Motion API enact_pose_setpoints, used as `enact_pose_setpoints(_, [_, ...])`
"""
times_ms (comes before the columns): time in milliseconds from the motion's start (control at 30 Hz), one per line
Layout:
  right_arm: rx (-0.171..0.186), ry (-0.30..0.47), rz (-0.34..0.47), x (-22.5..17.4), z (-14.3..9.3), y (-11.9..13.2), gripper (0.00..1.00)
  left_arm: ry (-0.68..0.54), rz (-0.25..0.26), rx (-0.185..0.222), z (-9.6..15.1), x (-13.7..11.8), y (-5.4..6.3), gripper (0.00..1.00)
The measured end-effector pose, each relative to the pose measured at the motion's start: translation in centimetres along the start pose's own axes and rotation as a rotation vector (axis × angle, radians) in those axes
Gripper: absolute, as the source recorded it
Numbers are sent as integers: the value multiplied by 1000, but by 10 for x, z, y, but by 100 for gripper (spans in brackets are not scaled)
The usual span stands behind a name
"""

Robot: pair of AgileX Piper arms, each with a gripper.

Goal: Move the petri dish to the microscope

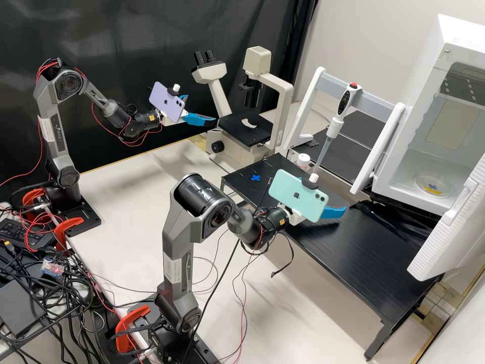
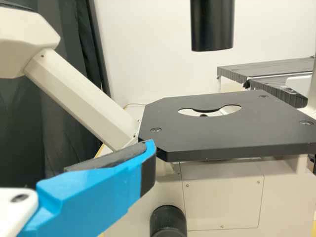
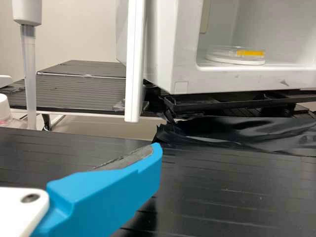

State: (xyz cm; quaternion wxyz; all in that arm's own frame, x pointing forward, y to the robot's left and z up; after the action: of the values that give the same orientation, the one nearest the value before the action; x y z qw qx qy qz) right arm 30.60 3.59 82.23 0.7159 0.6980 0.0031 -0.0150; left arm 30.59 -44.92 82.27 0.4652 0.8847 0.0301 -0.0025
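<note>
Where the black platform (image 1: 364, 258) crosses the bench (image 1: 146, 197), the right gripper (image 1: 326, 194) hangs above it behind a mint phone (image 1: 298, 196), its fingers open and holding nothing. The right wrist view adds the dark pad (image 3: 123, 160), bare along one finger.

Beyond the black platform's long far edge, the petri dish (image 1: 433, 185) lies flat inside the white cabinet (image 1: 404, 174), whose door hangs open. From above, the high view gives the blue cross on the dish; the right wrist view gives its low side, a yellow band and the white base under it.

Also past that edge, a pipette (image 1: 332, 126) hangs upright on a white stand (image 1: 305, 108), near a white-capped bottle (image 1: 303, 161).

Off the black platform's end by the microscope (image 1: 217, 93), the left gripper (image 1: 202, 108) stands with fingers spread apart, empty, just beside the microscope's stage (image 1: 235, 129). In the high view the eyepieces (image 1: 204, 57) can be seen; the left wrist view reveals the notched opening (image 2: 210, 112) in the stage, beneath a black tube (image 2: 212, 27).
</note>
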Motion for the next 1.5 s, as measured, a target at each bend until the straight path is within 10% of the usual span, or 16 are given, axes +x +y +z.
enact_pose_setpoints(600, [26,-45,21,-4,19,11,100,0,0,0,0,0,0,100])
enact_pose_setpoints(1033, [165,-81,207,-12,59,80,100,0,0,0,0,0,0,100])
enact_pose_setpoints(1500, [183,-91,348,37,61,142,100,0,0,0,0,0,0,100])
